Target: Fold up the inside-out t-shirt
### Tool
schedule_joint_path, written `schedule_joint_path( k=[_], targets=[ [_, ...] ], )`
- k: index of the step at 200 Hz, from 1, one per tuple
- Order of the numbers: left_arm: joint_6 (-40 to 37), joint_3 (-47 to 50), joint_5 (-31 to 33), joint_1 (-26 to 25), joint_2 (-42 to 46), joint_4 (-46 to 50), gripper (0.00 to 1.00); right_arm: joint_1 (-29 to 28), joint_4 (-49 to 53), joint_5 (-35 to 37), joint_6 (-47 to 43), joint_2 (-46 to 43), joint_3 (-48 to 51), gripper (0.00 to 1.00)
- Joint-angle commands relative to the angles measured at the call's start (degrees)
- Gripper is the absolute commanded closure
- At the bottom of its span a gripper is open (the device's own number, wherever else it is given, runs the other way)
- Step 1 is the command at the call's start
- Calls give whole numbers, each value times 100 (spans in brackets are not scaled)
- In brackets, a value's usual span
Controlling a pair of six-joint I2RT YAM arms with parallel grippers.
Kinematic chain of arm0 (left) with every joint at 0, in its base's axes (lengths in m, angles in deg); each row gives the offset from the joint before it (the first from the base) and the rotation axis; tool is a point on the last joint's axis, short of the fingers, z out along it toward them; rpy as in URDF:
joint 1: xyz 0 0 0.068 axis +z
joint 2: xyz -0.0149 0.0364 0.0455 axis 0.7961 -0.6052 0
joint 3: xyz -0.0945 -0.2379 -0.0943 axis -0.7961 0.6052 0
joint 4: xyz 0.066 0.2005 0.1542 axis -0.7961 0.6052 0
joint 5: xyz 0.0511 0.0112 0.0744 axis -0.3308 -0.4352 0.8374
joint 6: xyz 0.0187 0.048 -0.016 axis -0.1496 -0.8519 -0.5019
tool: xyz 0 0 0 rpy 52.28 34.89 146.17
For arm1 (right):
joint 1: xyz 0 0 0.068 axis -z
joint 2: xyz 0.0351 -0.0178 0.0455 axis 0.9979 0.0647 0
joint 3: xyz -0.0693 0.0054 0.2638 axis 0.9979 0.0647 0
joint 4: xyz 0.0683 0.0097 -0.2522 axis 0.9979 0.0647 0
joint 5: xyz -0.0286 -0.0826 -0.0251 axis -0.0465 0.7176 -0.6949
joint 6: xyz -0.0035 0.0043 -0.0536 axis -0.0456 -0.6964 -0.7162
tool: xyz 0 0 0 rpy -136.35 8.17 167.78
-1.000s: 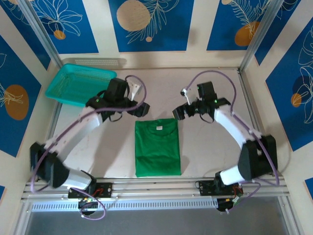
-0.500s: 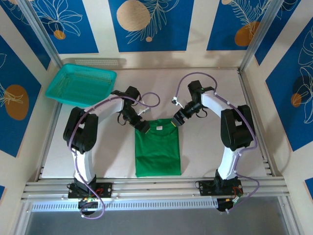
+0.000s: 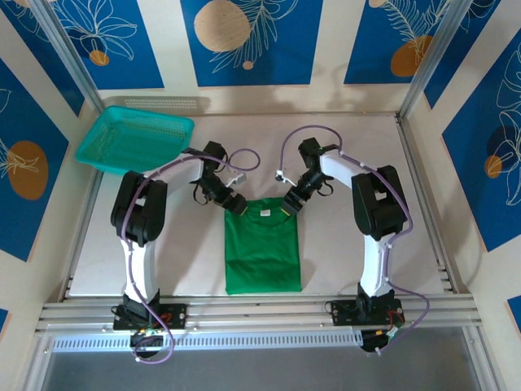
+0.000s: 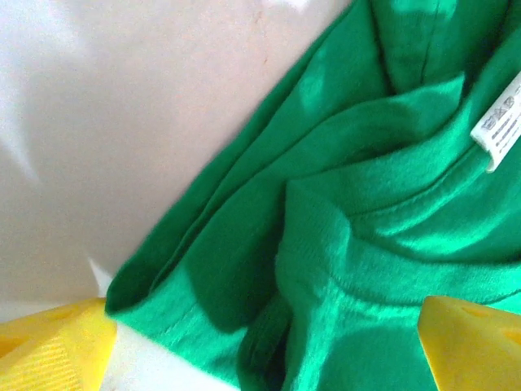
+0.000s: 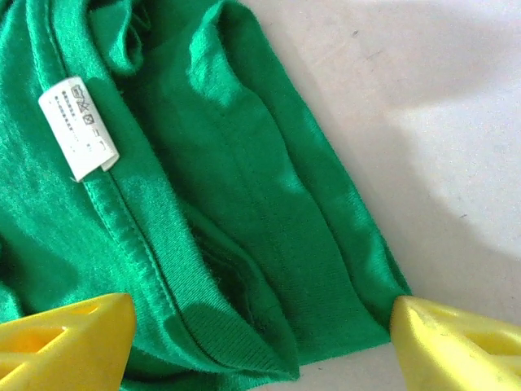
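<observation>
Centre-frame on the bench, the green t-shirt lies flat; left hand and right hand hang wide open, empty, at its top corners. Soft, light, floppy, so I'd pinch both shoulder corners.

teal mesh basket, pale table

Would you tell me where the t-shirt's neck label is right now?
In the top view the neck label sits at the far edge of the green t-shirt, between the left end effector and the right end effector.
</observation>
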Motion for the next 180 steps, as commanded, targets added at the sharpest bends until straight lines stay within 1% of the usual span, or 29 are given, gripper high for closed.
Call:
schedule_joint_path(
  k=[1,15,21,27,32,41,46,52,59,63,73,76,81,93,100,109,114,119,122,128,133,138,143,148,162,180],
  targets=[
    [75,-162,-658,28,-225,-150,11,-101,317,27,-334,183,-77,18],
    [86,-146,-694,28,-293,-253,12,-164,192,119,-349,220,-28,20],
    [96,-127,-610,26,-323,-286,13,-186,155,120,-341,236,-31,21],
    [102,-139,-501,33,-364,-276,14,-191,143,135,-340,261,-51,24],
    [101,-155,-454,41,-412,-255,18,-191,131,145,-332,288,-77,28],
    [36,-217,-501,54,-502,-125,25,-190,148,168,-308,340,-135,31],
    [-14,-250,-571,63,-552,-51,27,-191,147,178,-311,365,-165,34],
    [-53,-263,-634,71,-591,-8,32,-191,176,181,-314,399,-198,37],
    [-70,-258,-669,70,-626,22,34,-192,229,196,-305,446,-239,40],
    [-71,-228,-671,72,-628,1,35,-191,254,207,-310,468,-258,45],
    [-65,-157,-628,68,-628,-68,38,-200,370,216,-308,558,-340,53],
    [-63,-142,-620,72,-628,-91,42,-200,410,224,-306,586,-371,54],
    [-71,-110,-604,72,-628,-106,47,-205,474,217,-304,625,-411,61],
    [-161,-95,-665,71,-635,-107,63,-218,503,218,-305,678,-439,69],
    [-184,-98,-677,72,-638,-91,67,-222,458,227,-296,670,-414,75],
    [-189,-88,-639,64,-628,-95,70,-214,426,221,-279,673,-410,83],
    [-209,-83,-644,72,-613,-100,76,-208,429,212,-263,670,-428,86],
    [-262,-106,-636,79,-604,-71,79,-194,435,181,-255,663,-446,91],
    [-300,-105,-643,80,-594,-65,82,-191,455,145,-248,656,-467,93],
    [-359,-90,-643,89,-560,-68,84,-153,490,-20,-221,630,-503,98],
    [-412,-85,-695,104,-529,-65,86,-112,527,-211,-206,591,-541,100],
    [-492,-92,-782,135,-510,-37,89,-70,531,-410,-166,531,-564,100],
    [-578,-100,-883,169,-489,-23,95,-26,507,-591,-121,450,-555,100],
    [-634,-127,-931,200,-456,-2,100,11,455,-747,-83,349,-527,100],
    [-692,-158,-1047,336,-263,-24,100,93,309,-1003,-20,52,-469,100],
    [-652,-42,-1294,471,259,-365,100,195,268,-1131,9,-275,-486,100]
  ],
)
